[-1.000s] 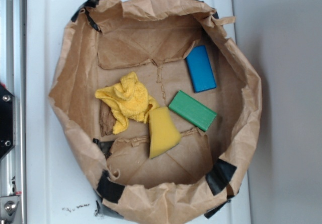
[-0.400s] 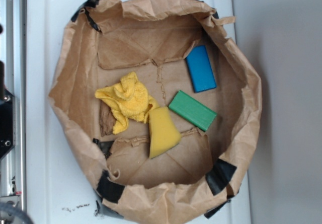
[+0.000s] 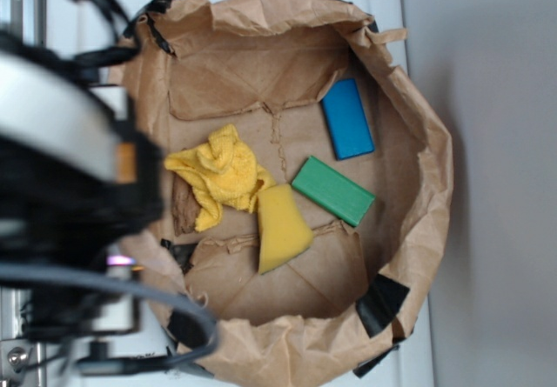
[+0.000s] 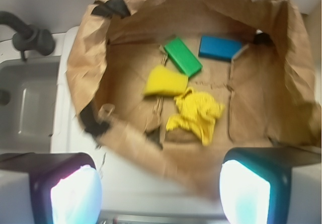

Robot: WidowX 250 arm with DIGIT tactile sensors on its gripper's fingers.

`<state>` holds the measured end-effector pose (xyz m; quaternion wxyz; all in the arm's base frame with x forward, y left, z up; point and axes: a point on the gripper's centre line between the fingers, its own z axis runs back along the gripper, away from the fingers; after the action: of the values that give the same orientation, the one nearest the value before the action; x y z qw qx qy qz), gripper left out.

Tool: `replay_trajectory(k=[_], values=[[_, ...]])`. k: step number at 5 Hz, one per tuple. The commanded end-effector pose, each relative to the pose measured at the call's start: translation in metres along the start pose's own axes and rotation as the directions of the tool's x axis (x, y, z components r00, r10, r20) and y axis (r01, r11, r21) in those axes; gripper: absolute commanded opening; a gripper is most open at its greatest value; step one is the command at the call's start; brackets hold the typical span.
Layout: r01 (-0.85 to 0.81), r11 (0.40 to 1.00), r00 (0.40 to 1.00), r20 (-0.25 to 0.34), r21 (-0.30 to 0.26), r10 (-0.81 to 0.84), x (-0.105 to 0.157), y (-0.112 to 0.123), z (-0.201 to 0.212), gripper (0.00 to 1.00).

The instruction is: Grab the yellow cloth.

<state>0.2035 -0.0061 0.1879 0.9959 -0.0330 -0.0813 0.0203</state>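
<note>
Nearest us, our gripper (image 4: 160,194) stands wide apart, holding nothing. A second ago the arm was off at the left edge; now it looms over the paper bag's (image 3: 426,230) left rim, so our approach has begun. Beyond, the yellow cloth (image 4: 196,112) lies crumpled on the bag floor, touching the yellow sponge (image 4: 165,81). Farther still are the green block (image 4: 182,56) and blue block (image 4: 220,48).

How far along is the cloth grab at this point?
Nothing is done yet: the cloth lies untouched in the paper bag, touching the sponge. In hand: the approach. The wrist view shows the claw open, outside the bag's near rim, holding nothing. Left: moving in over the cloth, lowering, closing on it and lifting.
</note>
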Motion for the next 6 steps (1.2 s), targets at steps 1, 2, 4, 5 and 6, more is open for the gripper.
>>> replay_trajectory(k=[1, 2, 4, 5, 6], values=[[-0.038, 0.995, 0.999, 0.014, 0.09, 0.037, 0.028, 0.01, -0.015, 1.0], [-0.038, 0.995, 0.999, 0.014, 0.09, 0.037, 0.028, 0.01, -0.015, 1.0], [-0.038, 0.995, 0.999, 0.014, 0.09, 0.037, 0.028, 0.01, -0.015, 1.0], [-0.049, 0.991, 0.999, 0.028, 0.127, 0.046, 0.039, 0.022, -0.046, 1.0], [-0.072, 0.98, 0.997, 0.051, 0.185, 0.064, 0.046, 0.037, -0.079, 1.0]])
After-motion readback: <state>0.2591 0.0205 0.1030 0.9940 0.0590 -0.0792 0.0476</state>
